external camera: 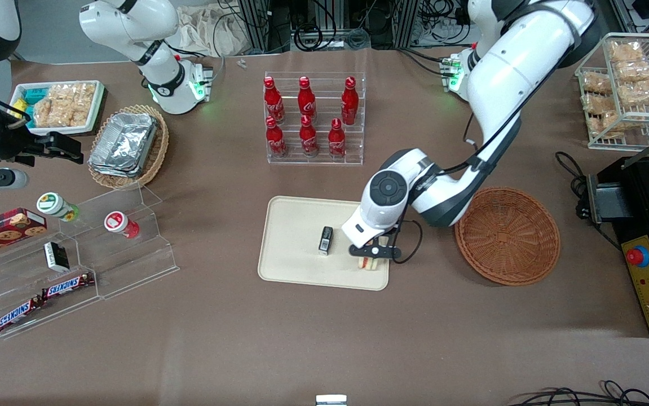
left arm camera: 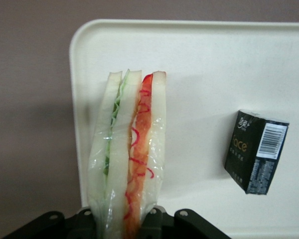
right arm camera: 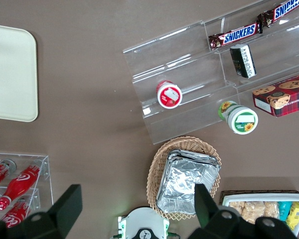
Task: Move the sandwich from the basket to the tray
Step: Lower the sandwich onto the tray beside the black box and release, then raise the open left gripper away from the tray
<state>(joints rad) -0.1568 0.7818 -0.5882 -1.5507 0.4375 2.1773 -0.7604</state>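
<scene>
The sandwich [left arm camera: 127, 159] stands on edge over the corner of the tray [external camera: 296, 248] nearest the basket [external camera: 507, 235], clamped between the gripper [external camera: 370, 256] fingers [left arm camera: 154, 219]. A small black box [left arm camera: 256, 151] stands on the tray beside it. The basket sits apart, toward the working arm's end.

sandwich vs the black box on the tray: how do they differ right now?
The sandwich is a pale, plastic-wrapped wedge with red and green filling; the black box is a dark printed carton with a barcode. The sandwich is held on edge in the gripper, jaws shut on it; the black box lies free. The sandwich sits by the tray rim, the black box nearer the middle. Both are over the tray.
</scene>
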